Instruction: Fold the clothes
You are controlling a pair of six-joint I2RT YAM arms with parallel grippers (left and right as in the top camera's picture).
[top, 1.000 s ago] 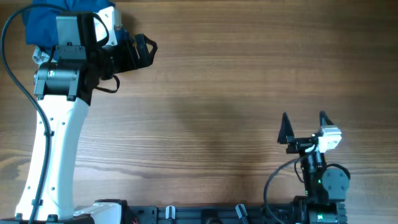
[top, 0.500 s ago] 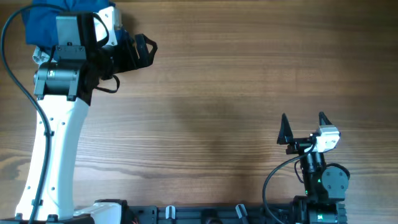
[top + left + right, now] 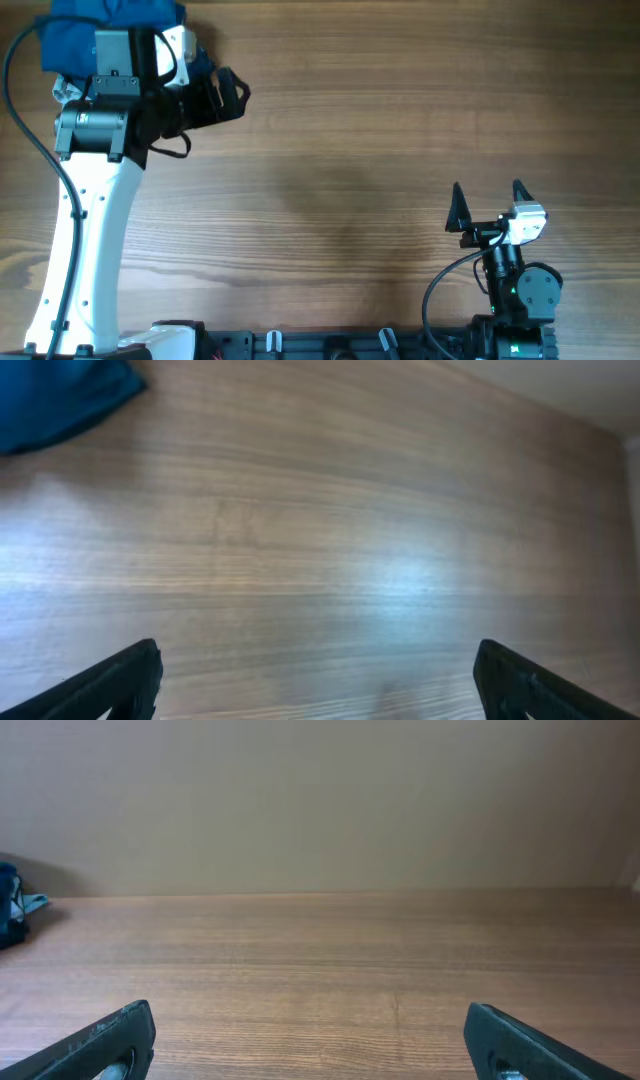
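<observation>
The clothes show as a bundle of blue fabric (image 3: pixel 68 38) at the table's far left corner, partly hidden under my left arm. In the left wrist view only a blue edge of the clothes (image 3: pixel 55 395) shows at the top left. My left gripper (image 3: pixel 232 95) points right, just to the right of the bundle. It is open over bare wood (image 3: pixel 318 680) and holds nothing. My right gripper (image 3: pixel 488 192) stands open near the front right, far from the fabric, with only table between its fingers (image 3: pixel 310 1040).
The wooden table (image 3: pixel 380 130) stretches between the two arms. The left arm's white link (image 3: pixel 85 240) runs down the left side. A dark rail (image 3: pixel 330 345) lies along the front edge. A pale wall (image 3: pixel 320 800) stands behind the table's far edge.
The left gripper has shifted slightly down and turned a little beside the blue bundle. The right arm has not moved.
</observation>
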